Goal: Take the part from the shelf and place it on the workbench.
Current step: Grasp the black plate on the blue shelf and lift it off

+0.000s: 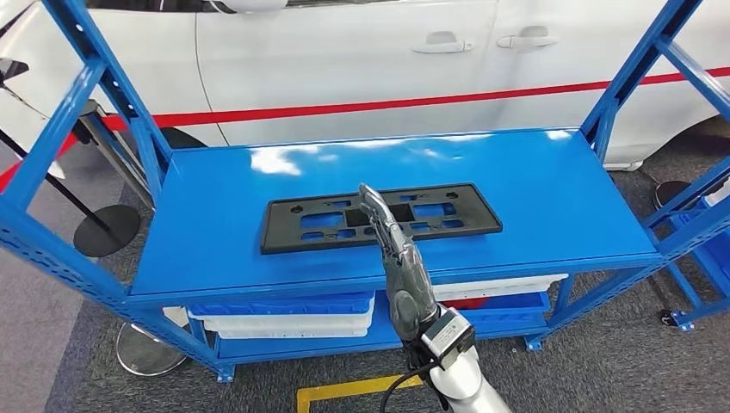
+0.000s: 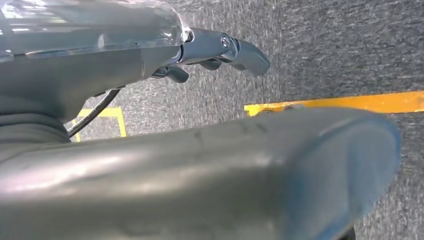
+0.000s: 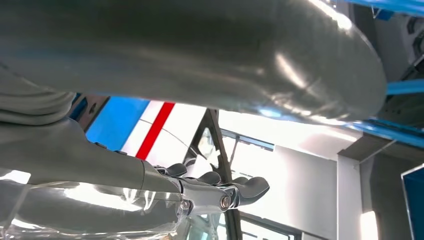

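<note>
Reaching stage, judging by the head view: right hand (image 1: 392, 245) is stretched out over the front edge of the blue shelf (image 1: 534, 185), fingers straight and together, tips over the black part (image 1: 379, 216). It holds nothing, fingers extended, no grip yet. Can't tell from here whether the fingertips touch the part or hover just above. Part is a flat, slotted black plate lying flat near the middle of the top shelf level, long side parallel to the front edge. White car (image 1: 361, 60) stands behind the shelf; white and blue bins (image 1: 284, 317) sit on the level below.

Left wrist view: left hand (image 2: 220, 52) hangs over grey carpet with a yellow floor line (image 2: 350, 102), fingers loosely extended, nothing in it.

Right wrist view: right hand's fingers (image 3: 245, 190) slightly bent, apart from the thumb, empty. Only a bit of the part shows from this angle, so no check on contact.

Risks, my read: the part is thin and lies flat, so fingers have no edge to get under, and pressing down will likely just slide it back on the smooth shelf. A one-point grip on a long plate can let it tilt and slip. Lifting out, it could clip the shelf uprights (image 1: 633, 73).
</note>
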Tool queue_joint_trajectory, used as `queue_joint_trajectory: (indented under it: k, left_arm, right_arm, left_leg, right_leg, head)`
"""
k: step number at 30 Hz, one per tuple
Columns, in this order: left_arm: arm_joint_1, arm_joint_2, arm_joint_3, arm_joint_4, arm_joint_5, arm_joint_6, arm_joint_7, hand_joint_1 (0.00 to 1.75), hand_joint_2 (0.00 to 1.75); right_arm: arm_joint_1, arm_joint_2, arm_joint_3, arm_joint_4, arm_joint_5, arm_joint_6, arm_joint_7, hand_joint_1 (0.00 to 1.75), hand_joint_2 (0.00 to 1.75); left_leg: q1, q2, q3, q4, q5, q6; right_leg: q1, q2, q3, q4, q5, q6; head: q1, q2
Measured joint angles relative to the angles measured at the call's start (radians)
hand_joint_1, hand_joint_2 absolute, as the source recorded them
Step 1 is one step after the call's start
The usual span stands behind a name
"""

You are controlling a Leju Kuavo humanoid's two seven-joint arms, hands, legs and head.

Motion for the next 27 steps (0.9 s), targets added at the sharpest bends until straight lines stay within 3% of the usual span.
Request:
queue_joint_trajectory:
  k: [3,5,7,9,10,11,13,14,18,20,21,23,24,25,26,27]
  left_arm:
    - [-0.001,-0.001,0.000,0.000,-0.001,0.000,-0.001,0.00,0.00]
    - [-0.003,-0.001,-0.001,0.000,-0.001,0.000,-0.001,0.00,0.00]
    - [-0.002,-0.001,-0.001,0.000,-0.001,0.000,-0.001,0.00,0.00]
    - [0.002,-0.001,-0.001,0.000,0.000,0.000,-0.002,0.00,0.00]
    - [0.004,-0.001,-0.001,0.000,0.001,0.000,-0.002,0.00,0.00]
    - [0.006,0.000,0.000,0.000,0.002,0.000,-0.004,0.00,0.00]
    - [0.008,0.000,0.000,0.000,0.005,0.003,-0.005,0.00,0.00]
    - [0.008,0.001,0.000,0.000,0.007,0.005,-0.005,0.00,0.00]
    - [0.006,0.002,0.000,0.000,0.009,0.010,-0.001,0.00,0.00]
    - [0.005,0.002,0.000,0.000,0.008,0.015,0.002,0.00,0.00]
    - [0.005,0.002,0.000,0.000,0.007,0.016,0.002,0.00,0.00]
    - [0.001,0.002,0.000,0.000,0.005,0.017,0.004,0.00,0.00]
    - [0.001,0.002,0.000,0.000,0.004,0.017,0.005,0.00,0.00]
    - [0.002,0.002,0.000,0.000,0.003,0.017,0.007,0.00,0.00]
    - [0.003,0.002,0.000,0.000,0.003,0.017,0.010,0.00,0.00]
    - [0.003,0.002,0.000,0.000,0.002,0.018,0.012,0.00,0.00]
  right_arm:
    - [0.000,0.001,0.001,-0.001,-0.002,0.000,0.000,0.00,0.00]
    - [-0.002,0.003,0.002,-0.002,-0.002,0.000,0.000,0.00,0.00]
    - [-0.002,0.004,0.003,-0.002,-0.003,0.002,0.000,0.00,0.00]
    - [0.001,0.005,0.004,-0.001,-0.006,0.009,0.000,0.00,0.00]
    - [0.003,0.005,0.005,-0.001,-0.008,0.013,0.000,0.00,0.00]
    - [0.005,0.005,0.006,-0.001,-0.012,0.018,0.000,0.00,0.00]
    - [0.007,0.004,0.007,-0.002,-0.019,0.028,-0.001,0.00,0.00]
    - [0.009,0.004,0.007,-0.004,-0.022,0.031,-0.002,0.00,0.00]
    - [0.012,0.002,0.009,-0.018,-0.029,0.040,-0.013,0.00,0.00]
    - [0.010,0.002,0.010,-0.026,-0.036,0.044,-0.017,0.00,0.00]
    - [0.011,0.002,0.010,-0.028,-0.041,0.046,-0.017,0.00,0.44]
    - [0.016,0.000,0.010,-0.029,-0.059,0.049,-0.015,0.00,1.31]
    - [0.020,-0.001,0.009,-0.029,-0.071,0.050,-0.012,0.00,1.75]
    - [0.022,-0.002,0.008,-0.029,-0.086,0.051,-0.007,0.00,1.75]
    - [0.023,-0.002,0.006,-0.029,-0.100,0.052,-0.001,0.00,1.75]
    - [0.022,-0.002,0.003,-0.029,-0.113,0.053,0.004,0.00,1.75]
  left_leg:
    - [-0.002,0.002,0.008,-0.002,-0.010,-0.018]
    - [-0.003,0.002,-0.013,0.052,-0.032,-0.025]
    - [0.000,0.002,-0.087,0.176,-0.070,-0.028]
    - [0.001,0.002,-0.162,0.268,-0.071,-0.031]
    - [0.002,0.002,-0.177,0.264,-0.042,-0.032]
    - [0.002,0.002,-0.174,0.221,0.006,-0.031]
    - [0.000,0.003,-0.138,0.105,0.093,-0.024]
    - [-0.003,0.003,-0.120,0.060,0.107,-0.018]
    - [-0.010,0.001,-0.085,0.022,0.071,0.007]
    - [-0.005,0.000,-0.061,0.008,0.059,0.015]
    - [-0.003,0.000,-0.051,0.003,0.055,0.018]
    - [-0.002,0.000,-0.038,0.000,0.043,0.021]
    - [-0.002,-0.001,-0.031,-0.001,0.036,0.021]
    - [-0.002,-0.001,-0.022,0.000,0.029,0.020]
    - [-0.001,-0.002,-0.011,-0.001,0.021,0.019]
    - [-0.001,-0.003,0.002,-0.001,0.013,0.017]
  right_leg:
    - [-0.002,0.004,0.016,-0.016,-0.006,-0.013]
    - [-0.008,0.004,0.040,-0.032,-0.010,-0.023]
    - [-0.007,0.001,0.060,-0.036,-0.023,-0.030]
    - [-0.005,0.003,0.083,-0.036,-0.042,-0.031]
    - [-0.005,0.004,0.097,-0.036,-0.054,-0.030]
    - [-0.005,0.006,0.115,-0.036,-0.067,-0.028]
    - [-0.004,0.008,0.145,-0.035,-0.095,-0.021]
    - [-0.004,0.009,0.154,-0.035,-0.107,-0.015]
    - [-0.009,0.009,0.177,-0.044,-0.130,0.008]
    - [-0.010,0.009,0.162,0.003,-0.154,0.021]
    - [-0.013,0.008,0.126,0.064,-0.174,0.026]
    - [-0.017,0.008,0.013,0.216,-0.208,0.036]
    - [-0.019,0.008,-0.037,0.267,-0.205,0.039]
    - [-0.020,0.007,-0.069,0.282,-0.183,0.040]
    - [-0.021,0.007,-0.081,0.262,-0.141,0.040]
    - [-0.021,0.007,-0.075,0.208,-0.085,0.038]
  head:
    - [0.000,0.000]
    - [-0.002,0.000]
    - [-0.005,0.000]
    - [-0.005,0.000]
    - [-0.005,0.000]
    - [-0.006,0.000]
    - [-0.005,0.000]
    - [-0.004,0.000]
    - [-0.004,0.000]
    - [-0.001,0.000]
    - [0.001,0.000]
    - [0.003,0.000]
    - [0.003,0.000]
    - [0.003,0.000]
    - [0.003,0.000]
    - [0.003,0.000]
